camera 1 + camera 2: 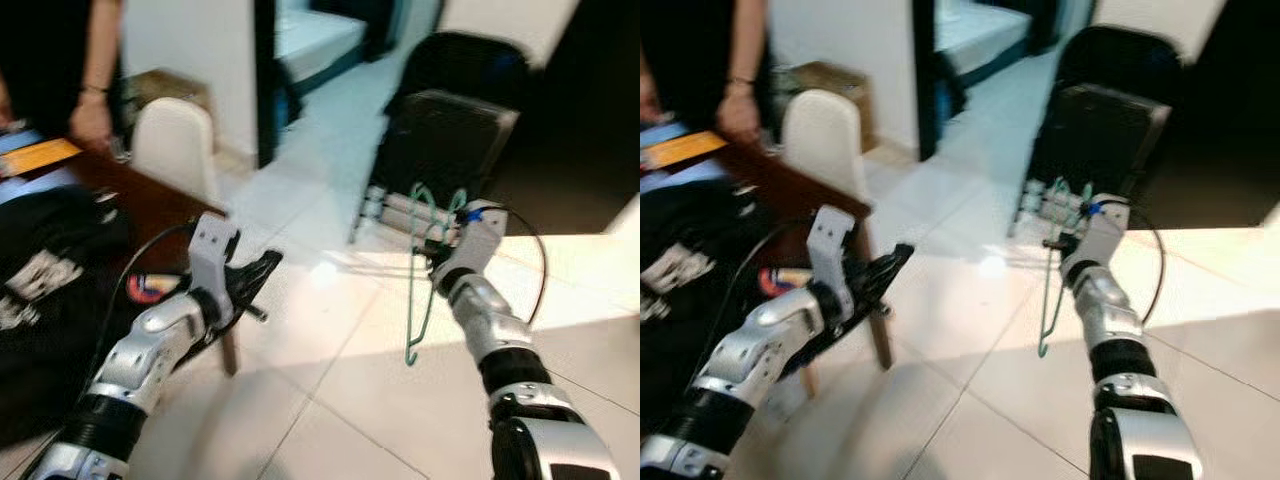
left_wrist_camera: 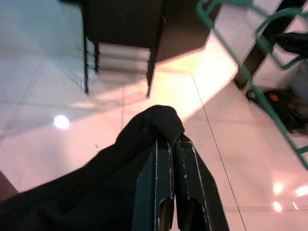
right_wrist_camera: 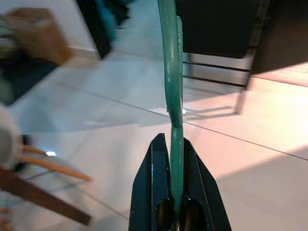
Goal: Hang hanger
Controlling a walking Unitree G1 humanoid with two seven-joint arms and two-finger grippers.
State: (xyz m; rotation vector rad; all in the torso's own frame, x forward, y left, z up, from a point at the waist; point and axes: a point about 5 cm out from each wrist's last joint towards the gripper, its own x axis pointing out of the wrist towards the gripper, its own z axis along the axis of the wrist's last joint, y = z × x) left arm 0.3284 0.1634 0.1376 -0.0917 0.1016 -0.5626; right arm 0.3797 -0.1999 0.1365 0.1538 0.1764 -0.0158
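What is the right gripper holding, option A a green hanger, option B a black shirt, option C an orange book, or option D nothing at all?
A: the right wrist view shows the right gripper with its black fingers closed on the green hanger, which hangs from it above the tiled floor in the head views.
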